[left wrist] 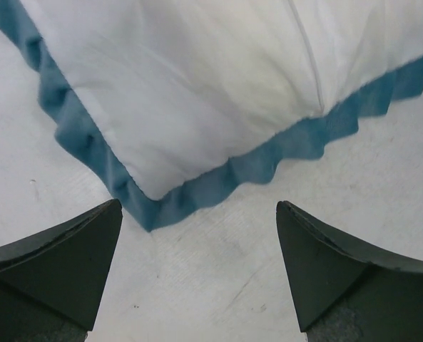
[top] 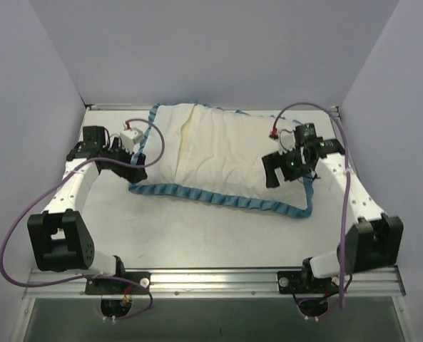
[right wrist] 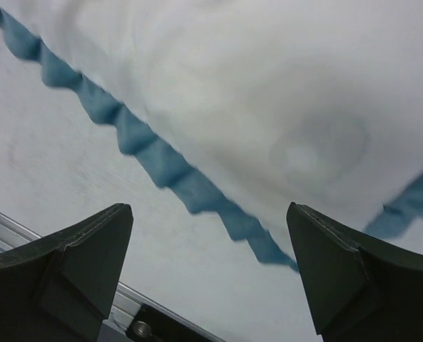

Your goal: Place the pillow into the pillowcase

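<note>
The pillowcase (top: 218,149) lies across the back middle of the table with its plain white side out and its teal ruffled trim (top: 218,197) along the edges. It looks puffed up. The cream pillow does not show as a separate thing; it is hidden. My left gripper (top: 138,169) is open and empty just off the pillowcase's near-left corner (left wrist: 148,214). In the left wrist view the gripper (left wrist: 199,208) hangs over bare table. My right gripper (top: 281,171) is open and empty above the pillowcase's right end. In the right wrist view the gripper (right wrist: 210,208) sits over the trim (right wrist: 197,192).
The white table (top: 197,235) has grey walls on three sides. A metal rail (top: 211,278) runs along the near edge by the arm bases. Purple cables loop from both arms over the table's sides.
</note>
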{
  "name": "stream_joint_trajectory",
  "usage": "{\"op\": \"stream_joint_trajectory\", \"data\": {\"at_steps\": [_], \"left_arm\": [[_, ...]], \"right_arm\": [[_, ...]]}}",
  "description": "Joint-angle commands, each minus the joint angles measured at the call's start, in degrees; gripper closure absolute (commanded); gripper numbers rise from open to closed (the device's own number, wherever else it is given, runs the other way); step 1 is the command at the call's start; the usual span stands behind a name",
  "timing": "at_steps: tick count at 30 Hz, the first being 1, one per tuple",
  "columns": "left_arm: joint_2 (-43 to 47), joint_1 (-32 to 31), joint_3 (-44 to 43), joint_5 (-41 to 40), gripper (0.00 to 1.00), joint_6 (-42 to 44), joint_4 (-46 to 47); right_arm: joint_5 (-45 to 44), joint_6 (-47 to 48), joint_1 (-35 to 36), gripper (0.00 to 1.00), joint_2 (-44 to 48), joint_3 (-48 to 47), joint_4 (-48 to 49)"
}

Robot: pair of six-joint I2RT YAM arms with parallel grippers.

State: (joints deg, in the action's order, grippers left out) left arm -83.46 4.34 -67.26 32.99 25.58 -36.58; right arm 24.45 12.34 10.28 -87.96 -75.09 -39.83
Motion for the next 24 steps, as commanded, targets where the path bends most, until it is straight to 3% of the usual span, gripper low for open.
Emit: {"op": "stream_joint_trajectory", "data": {"at_steps": [1,4,11,18,20,21,22,23,24], "left_arm": [[-0.6,-1.3,4.0,-1.9,0.03,17.3,-7.3],[-2.7,-1.3,4.9,-2.1,0.03,22.6,-7.5],[-10.0,-2.4,4.9,-5.0,0.03,30.3,-4.9],[-16.5,-8.5,6.5,-11.5,0.03,32.2,6.9],[-18.8,-11.0,7.1,-14.3,0.03,32.3,9.4],[-19.7,-11.5,6.7,-15.7,0.06,32.2,10.5],[-21.3,-11.9,6.4,-16.6,0.21,32.4,10.3],[-21.9,-12.0,6.1,-17.0,0.32,32.9,9.7],[-22.6,-11.9,5.6,-17.4,0.48,33.3,7.6]], "right_arm": [[-13.2,8.0,-0.6,0.05,7.4,10.2,-5.5],[-19.8,6.1,-3.8,0.04,9.8,15.1,-5.5],[-23.9,7.4,-5.9,0.04,7.6,24.1,3.0],[-28.8,9.4,-5.7,0.08,1.1,31.1,15.4],[-29.8,10.2,-5.7,0.16,-0.7,31.5,17.0],[-30.4,10.2,-5.8,0.30,-1.2,31.7,18.6],[-31.1,10.2,-6.2,0.39,-1.8,31.5,19.3],[-31.2,10.2,-6.4,0.58,-2.6,31.2,19.9],[-31.2,10.0,-6.7,0.68,-2.7,30.4,19.9]]}}
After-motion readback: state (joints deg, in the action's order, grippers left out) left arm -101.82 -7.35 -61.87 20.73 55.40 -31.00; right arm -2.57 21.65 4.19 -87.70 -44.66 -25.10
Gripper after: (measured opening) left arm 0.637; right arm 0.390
